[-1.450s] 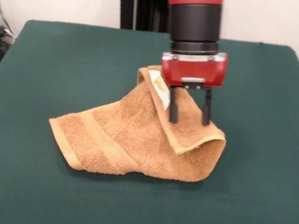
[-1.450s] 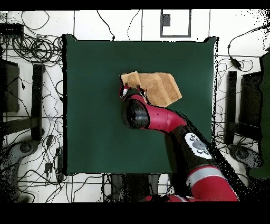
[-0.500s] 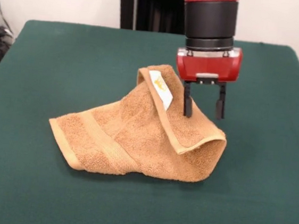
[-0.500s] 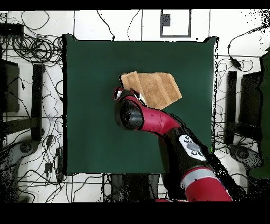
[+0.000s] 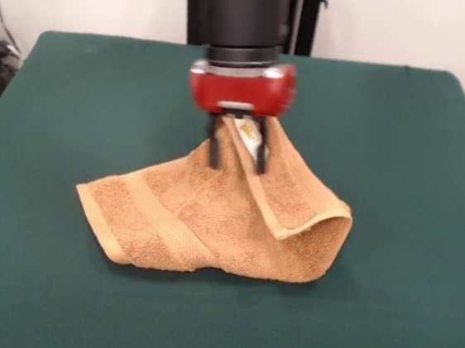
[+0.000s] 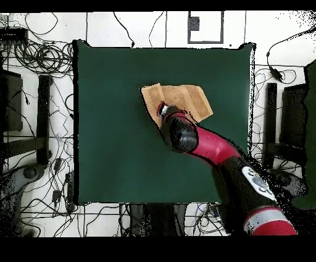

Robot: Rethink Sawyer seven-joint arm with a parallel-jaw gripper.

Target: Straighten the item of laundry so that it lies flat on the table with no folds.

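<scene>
The orange-tan towel [image 5: 211, 222] lies crumpled mid-table on the green table [image 5: 76, 83]. Its right part is folded over and a corner stands up at the back. The white care label [image 5: 249, 145] is on that raised corner. My gripper [image 5: 236, 154] is open, and its two fingers straddle the raised corner and label from above. In the overhead view the towel [image 6: 188, 99] shows partly under my arm, and the wrist hides the gripper [image 6: 165, 112]. The table [image 6: 105, 123] extends well beyond the towel on all sides.
The black pedestal [image 5: 242, 0] stands at the table's far edge. Cables and dark equipment [image 6: 37, 92] surround the table on the floor.
My gripper has moved left in the front view, from the towel's right folded part to over the raised corner with the label. The towel has not visibly moved.
</scene>
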